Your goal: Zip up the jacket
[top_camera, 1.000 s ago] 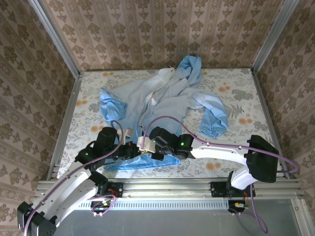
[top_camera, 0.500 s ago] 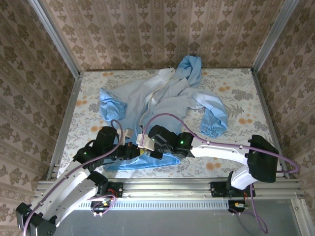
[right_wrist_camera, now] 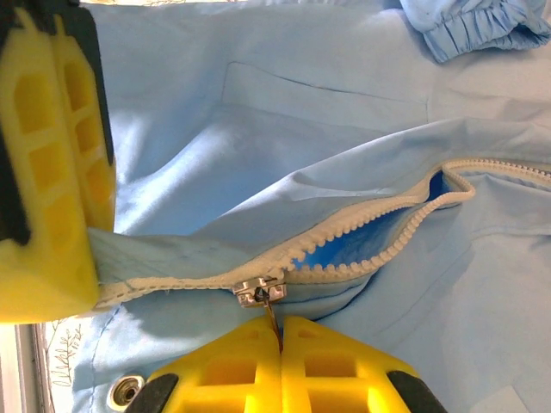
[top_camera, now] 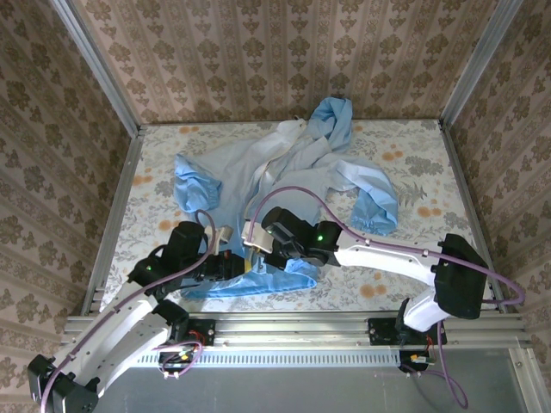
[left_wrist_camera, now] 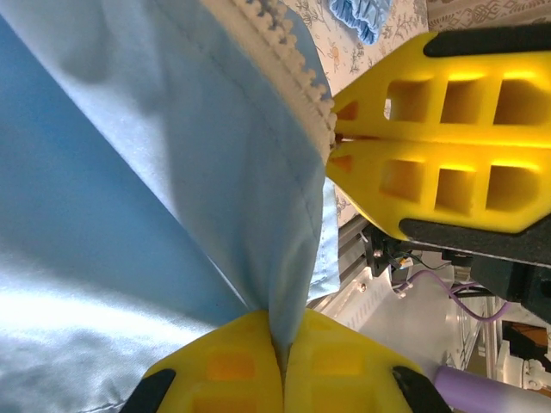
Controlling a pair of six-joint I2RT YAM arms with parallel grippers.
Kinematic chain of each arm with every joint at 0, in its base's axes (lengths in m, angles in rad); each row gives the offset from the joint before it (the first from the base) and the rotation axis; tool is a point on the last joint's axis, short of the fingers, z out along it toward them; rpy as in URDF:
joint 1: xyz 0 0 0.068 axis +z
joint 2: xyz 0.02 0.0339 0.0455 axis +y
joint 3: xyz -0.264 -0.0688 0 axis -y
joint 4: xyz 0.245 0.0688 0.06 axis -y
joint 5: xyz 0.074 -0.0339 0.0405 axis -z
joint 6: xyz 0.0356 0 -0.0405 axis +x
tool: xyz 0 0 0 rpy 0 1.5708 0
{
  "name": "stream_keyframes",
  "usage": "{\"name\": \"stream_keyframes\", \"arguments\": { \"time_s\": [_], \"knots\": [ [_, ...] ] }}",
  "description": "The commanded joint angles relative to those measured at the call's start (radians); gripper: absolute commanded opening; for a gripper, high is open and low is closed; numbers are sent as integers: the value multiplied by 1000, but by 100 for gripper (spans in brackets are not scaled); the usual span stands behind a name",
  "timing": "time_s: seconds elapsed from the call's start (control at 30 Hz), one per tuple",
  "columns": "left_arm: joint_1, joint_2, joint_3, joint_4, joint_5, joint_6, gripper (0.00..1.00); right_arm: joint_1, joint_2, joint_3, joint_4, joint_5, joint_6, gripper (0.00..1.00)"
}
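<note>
The right gripper, pressed together on the pull tab, has edged a little toward the top of the overhead frame over the last second. It draws away from the left gripper, which stays clamped on the hem.

The jacket lies crumpled across the middle of the bench, the lower end of its zipper stretched between the two grippers at lower centre. The zipper looks joined only for a short run left of the slider; to its right the teeth gape apart. Closing has barely begun, and most of the track remains.
</note>
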Motion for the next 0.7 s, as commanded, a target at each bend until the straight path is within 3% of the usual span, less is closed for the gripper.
{"name": "stream_keyframes", "arguments": {
  "time_s": [0.0, 0.67],
  "knots": [
    [-8, -17, 8, -114, 78, 25, 0, -53, 21, 37, -41, 138, 22, 0],
    [-34, -90, 66, -240, 25, 5, 0, -85, 106, 122, -30, 173, 65, 0]
  ]
}}
